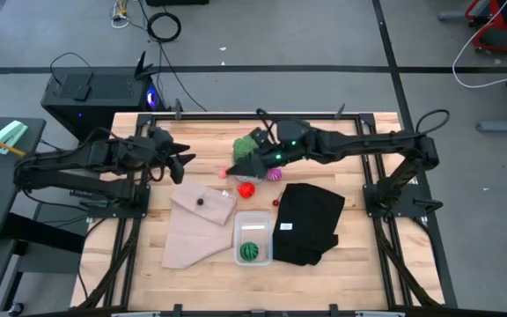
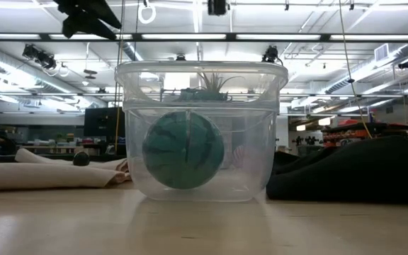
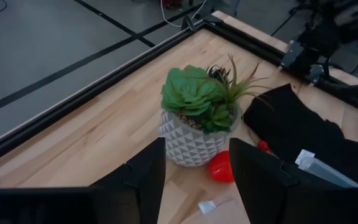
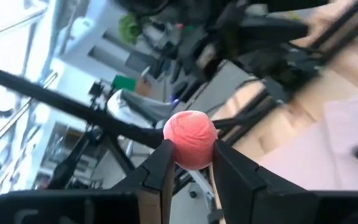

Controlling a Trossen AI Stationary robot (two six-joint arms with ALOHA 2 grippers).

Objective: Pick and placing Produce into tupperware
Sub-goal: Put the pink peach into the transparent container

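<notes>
My right gripper reaches in from the table's right, beside the potted plant, and is shut on a small pink-red ball. My left gripper hovers open at the table's left; its wrist view looks at the plant. The clear tupperware stands near the front edge with the dark green striped ball resting on its floor. A red piece, a magenta striped ball and a tiny red piece lie on the table. A tiny dark piece sits on the tan cloth. My right gripper pinches the pink-red ball between its two fingers, one on each side of the ball's lower half. The fingers point roughly level toward the table's left. The ball is lifted clear of the table.
A spiky green plant in a white pot stands right by the right gripper. A tan cloth lies left of the tupperware, a black cloth right of it. A black frame rail edges the table.
</notes>
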